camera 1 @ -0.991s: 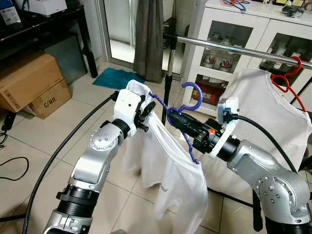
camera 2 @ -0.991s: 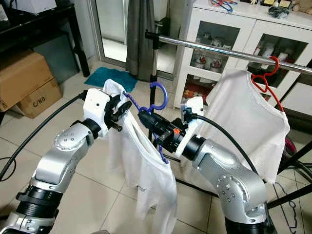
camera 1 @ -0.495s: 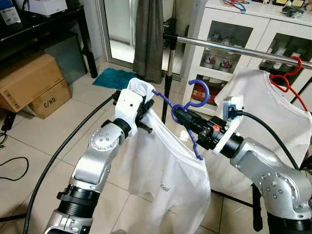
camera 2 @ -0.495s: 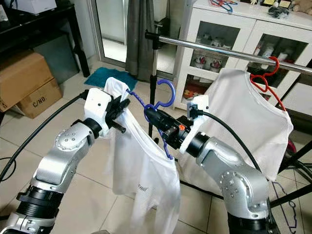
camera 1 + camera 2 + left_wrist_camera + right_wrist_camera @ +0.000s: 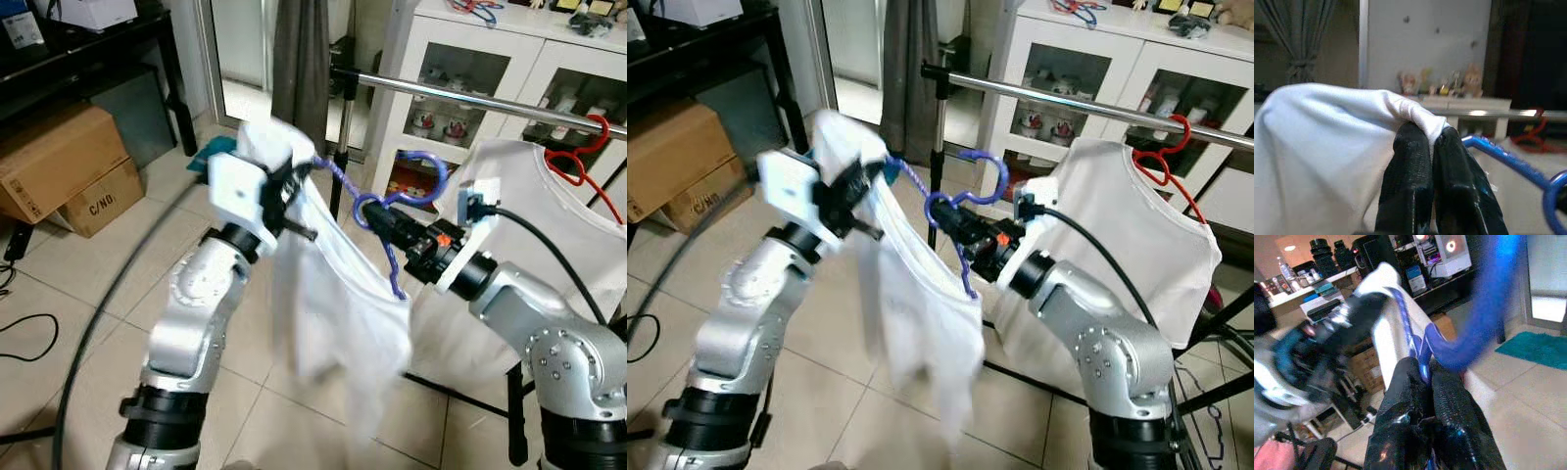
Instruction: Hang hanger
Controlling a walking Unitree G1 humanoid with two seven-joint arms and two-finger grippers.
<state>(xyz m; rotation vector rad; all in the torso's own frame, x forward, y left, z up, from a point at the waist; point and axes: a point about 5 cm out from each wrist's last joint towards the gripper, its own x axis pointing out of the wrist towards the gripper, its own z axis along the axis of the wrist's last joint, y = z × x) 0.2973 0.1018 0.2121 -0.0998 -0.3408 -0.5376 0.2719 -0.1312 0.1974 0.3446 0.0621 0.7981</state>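
A blue hanger (image 5: 411, 186) carries a white shirt (image 5: 338, 294) in the air between my arms, below the metal rail (image 5: 470, 98). My right gripper (image 5: 377, 217) is shut on the hanger at the base of its hook; the right wrist view has the blue hanger (image 5: 1449, 350) between the fingers (image 5: 1405, 396). My left gripper (image 5: 284, 191) is shut on the shirt's shoulder at the hanger's left end; in the left wrist view the white shirt (image 5: 1327, 142) is pinched between the fingers (image 5: 1410, 166). The hook sits just under the rail, apart from it.
A second white shirt (image 5: 549, 245) hangs on a red hanger (image 5: 578, 157) at the rail's right. The rack's upright pole (image 5: 341, 137) and a white cabinet (image 5: 470, 59) stand behind. Cardboard boxes (image 5: 59, 166) and a black table (image 5: 88, 49) are at the left.
My left arm has lifted its end of the hanger and shirt, bringing the hook closer to the rail. The shirt's lower part is swinging and blurred.
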